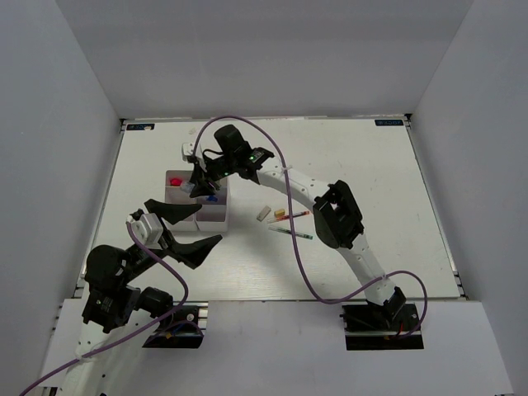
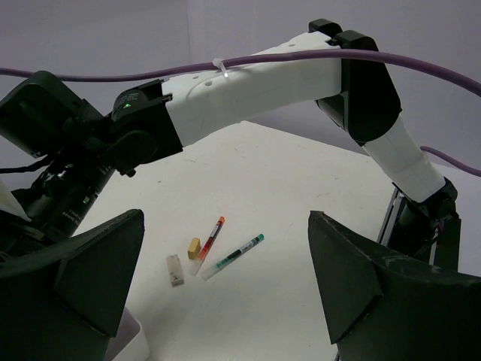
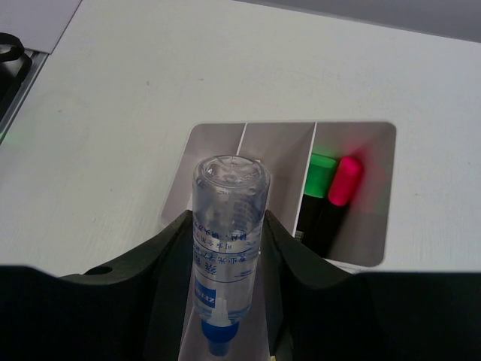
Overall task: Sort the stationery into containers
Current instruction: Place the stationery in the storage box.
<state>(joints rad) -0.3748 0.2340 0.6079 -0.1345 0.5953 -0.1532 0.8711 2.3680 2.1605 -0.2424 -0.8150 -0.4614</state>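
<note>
Right gripper (image 3: 228, 219), right wrist view: jaws closed across the body of the blue-labelled tube (image 3: 228, 241). The blue cap points back toward the camera and the clear base points away. The tube sits over the tray (image 3: 379, 143), covering the divider between the left and middle compartments. I cannot tell which one it is meant for, nor whether it touches the tray floor. The right compartment holds a green-ended highlighter (image 3: 322, 169) and a pink-ended highlighter (image 3: 344, 180), side by side.

Top view: the right arm reaches across to the tray at the left-middle of the table. Left gripper (image 1: 186, 231) is spread wide with nothing in it, just on the near side of the tray. Four pieces lie loose in a cluster to the right of the tray: white eraser (image 1: 263, 213), yellow eraser (image 1: 278, 214), red-tipped pen (image 1: 293, 216), green-tipped pen (image 1: 290, 233). All are apart from both grippers.

Left wrist view: the left fingers (image 2: 75, 286) stand at the frame edges with nothing held between them. The same cluster lies ahead on the table, the two pens splayed in a V and the yellow eraser just beside the red-tipped pen.

Assessment: two highlighters sorted and the tube held at the tray, not yet released. Two erasers and two pens are left, so I judge the task under half done.
</note>
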